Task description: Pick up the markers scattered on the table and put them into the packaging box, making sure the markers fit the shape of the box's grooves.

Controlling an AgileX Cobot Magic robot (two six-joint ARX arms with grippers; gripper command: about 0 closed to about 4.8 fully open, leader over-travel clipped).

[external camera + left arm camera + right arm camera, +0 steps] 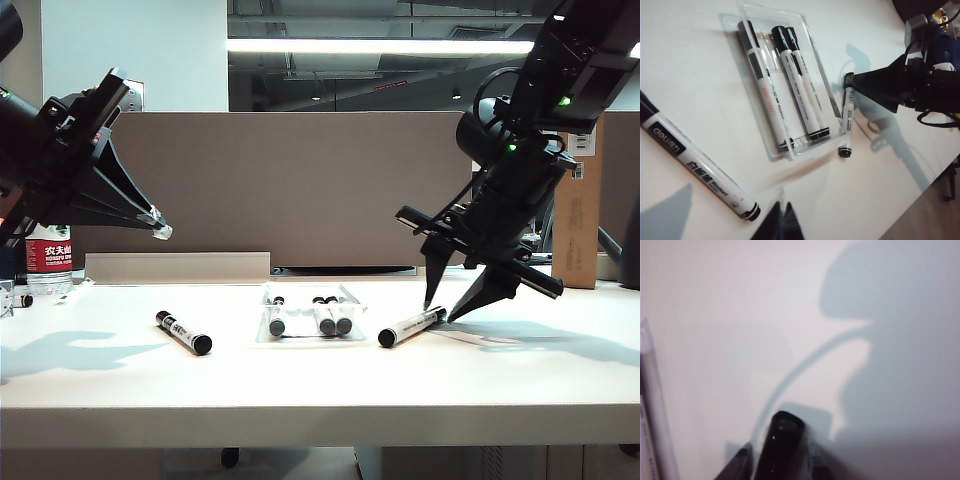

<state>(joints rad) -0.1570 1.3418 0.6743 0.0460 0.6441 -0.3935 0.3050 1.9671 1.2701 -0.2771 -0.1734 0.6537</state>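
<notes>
The clear packaging box (300,338) (805,30) lies mid-table with three markers (323,316) (785,85) lying side by side in its grooves. One marker (183,332) (695,160) lies on the table (320,380) to the left of the box. Another marker (410,327) (847,120) lies just right of it. My right gripper (441,310) (780,460) is down at that marker's far end, a finger on each side of its black end (782,440), with narrow gaps showing. My left gripper (160,228) (782,215) hangs shut and empty above the table's left part.
A water bottle with a red label (48,258) stands at the back left, with a small dark-tipped item (20,300) beside it. A tall brown cardboard box (578,215) stands at the back right against the partition. The table's pale front edge (320,425) runs across the near side.
</notes>
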